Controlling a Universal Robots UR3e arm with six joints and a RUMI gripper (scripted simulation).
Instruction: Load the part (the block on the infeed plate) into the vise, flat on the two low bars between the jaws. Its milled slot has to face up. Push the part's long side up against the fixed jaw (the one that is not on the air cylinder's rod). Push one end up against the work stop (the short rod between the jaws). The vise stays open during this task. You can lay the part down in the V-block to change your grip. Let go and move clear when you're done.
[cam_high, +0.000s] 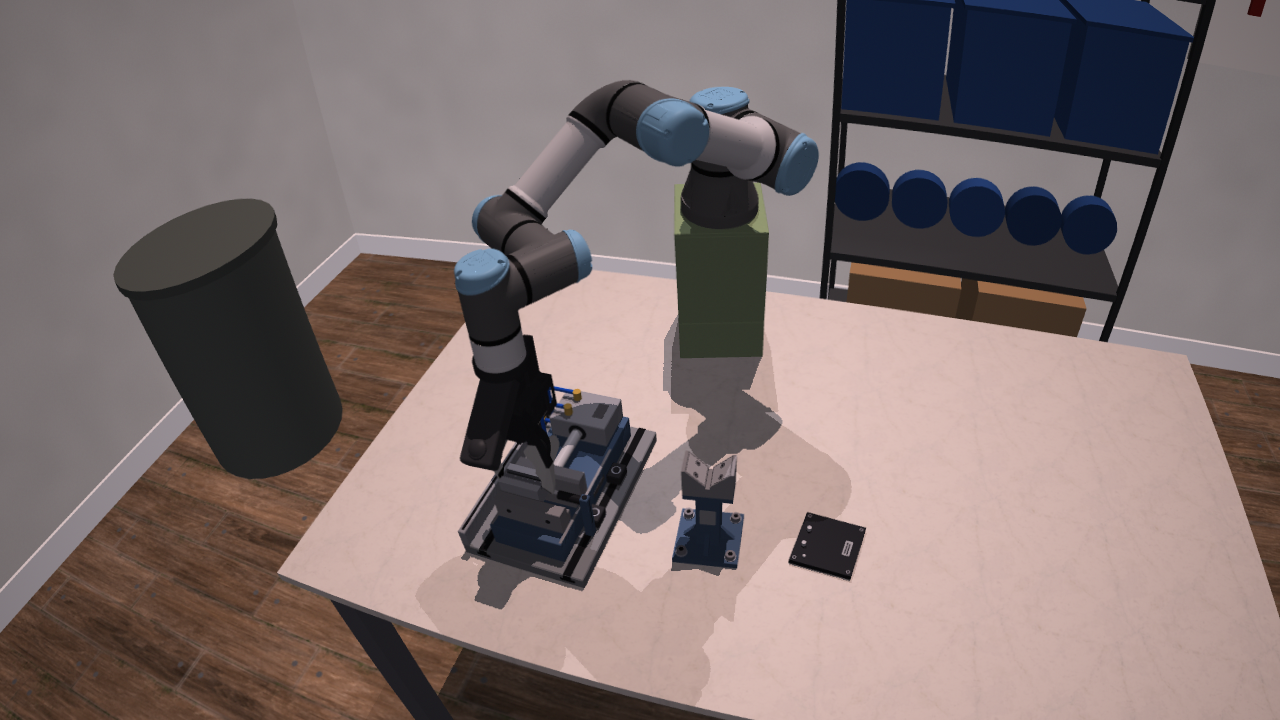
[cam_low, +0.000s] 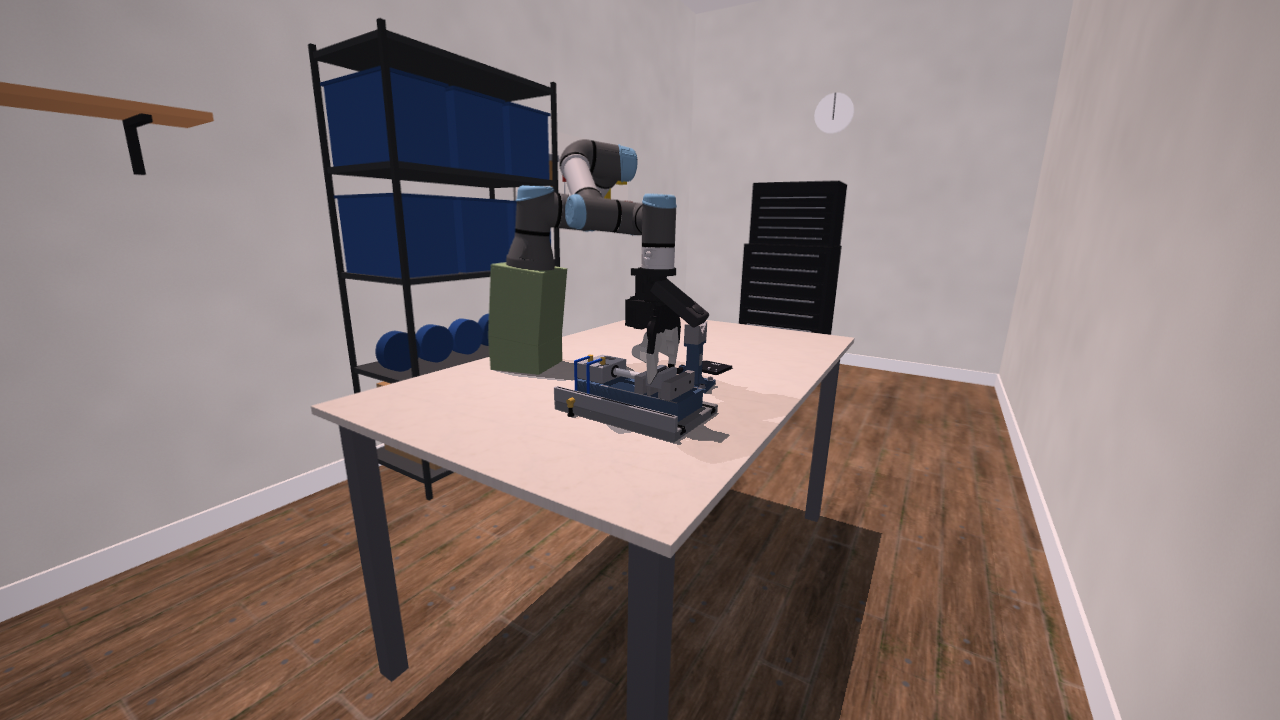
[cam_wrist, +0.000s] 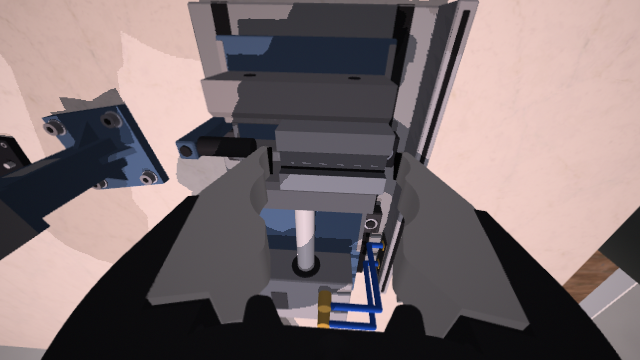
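Observation:
The grey part (cam_wrist: 335, 137) lies between the vise jaws, beside the fixed jaw (cam_wrist: 300, 97) (cam_high: 532, 510). A dark groove in its upper side looks like the slot facing up. Whether its long side touches the jaw is unclear. The black work stop (cam_wrist: 227, 146) is at its left in the wrist view, with a small gap showing. My gripper (cam_wrist: 333, 151) (cam_high: 535, 483) is open, its fingertips just outside the part's two ends. The low bars are hidden. The moving jaw (cam_wrist: 320, 201) stands back on the cylinder rod (cam_wrist: 305, 240).
The V-block (cam_high: 709, 479) stands on its blue post right of the vise in the top view. The black infeed plate (cam_high: 827, 546) (cam_low: 716, 368) lies beyond it with no part on it. Blue hoses (cam_wrist: 357, 309) run beside the cylinder. The green robot pedestal (cam_high: 721, 286) stands behind.

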